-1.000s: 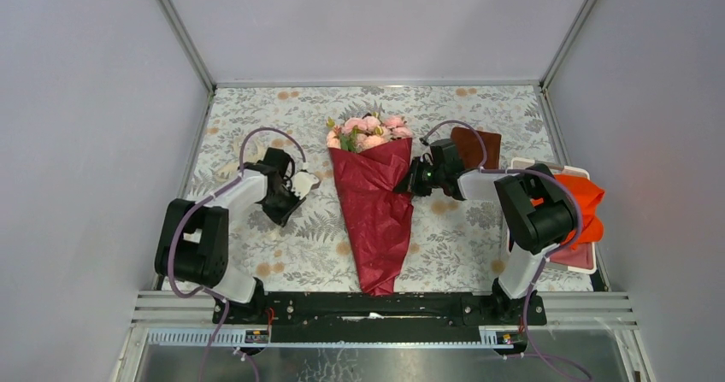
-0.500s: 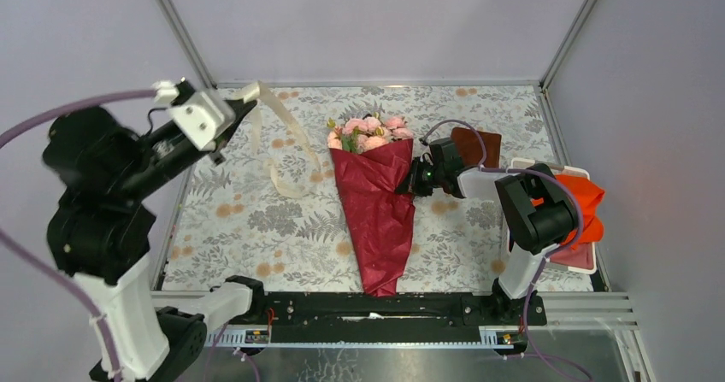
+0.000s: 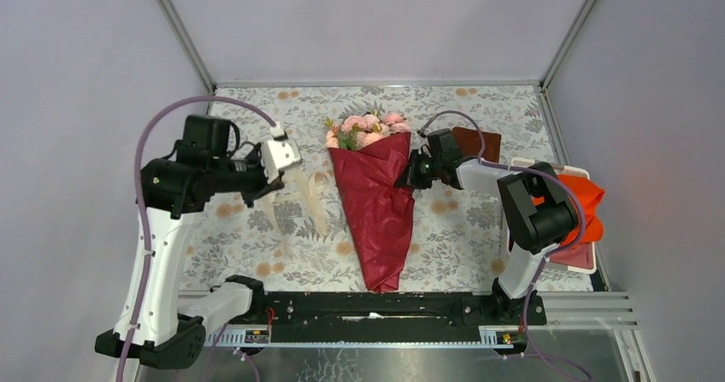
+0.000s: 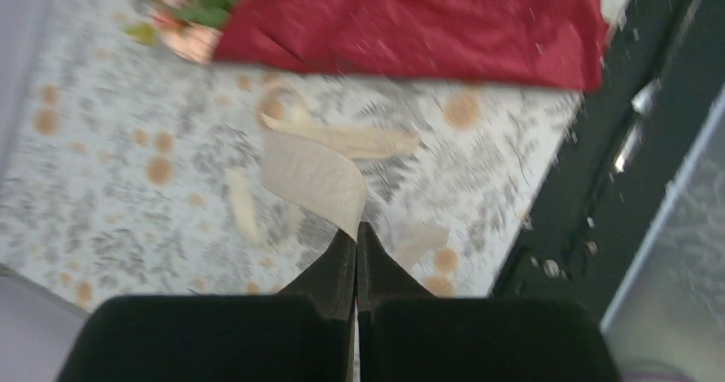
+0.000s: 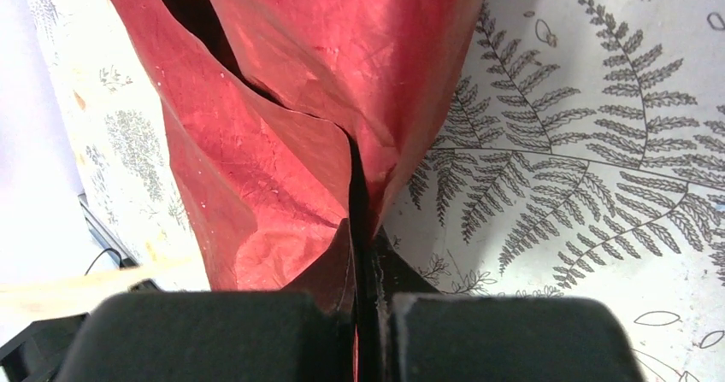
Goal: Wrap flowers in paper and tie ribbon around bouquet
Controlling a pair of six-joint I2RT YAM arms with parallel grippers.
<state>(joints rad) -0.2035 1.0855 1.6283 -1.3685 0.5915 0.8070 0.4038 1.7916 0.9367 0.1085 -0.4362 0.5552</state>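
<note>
The right claw (image 5: 359, 228) clamps the bouquet's (image 3: 376, 202) paper (image 5: 282, 83); left of the bouquet, the left claw (image 4: 356, 232), pinching the ribbon (image 4: 312, 173) seemingly near its end, should drape it across.

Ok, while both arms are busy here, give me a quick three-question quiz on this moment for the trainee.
1. True or false: the cream satin ribbon is already tied around the crimson paper-cone bouquet of pink roses.
2. What is the right pincer shut on? A) an edge of the crimson paper; B) a bright orange cloth; C) a small brown square.
3. Fill in: the ribbon's end is pinched by the ___ pincer.

Key: 1 false, it trails on the table beside the bouquet; 2 A; 3 left pincer.
</note>
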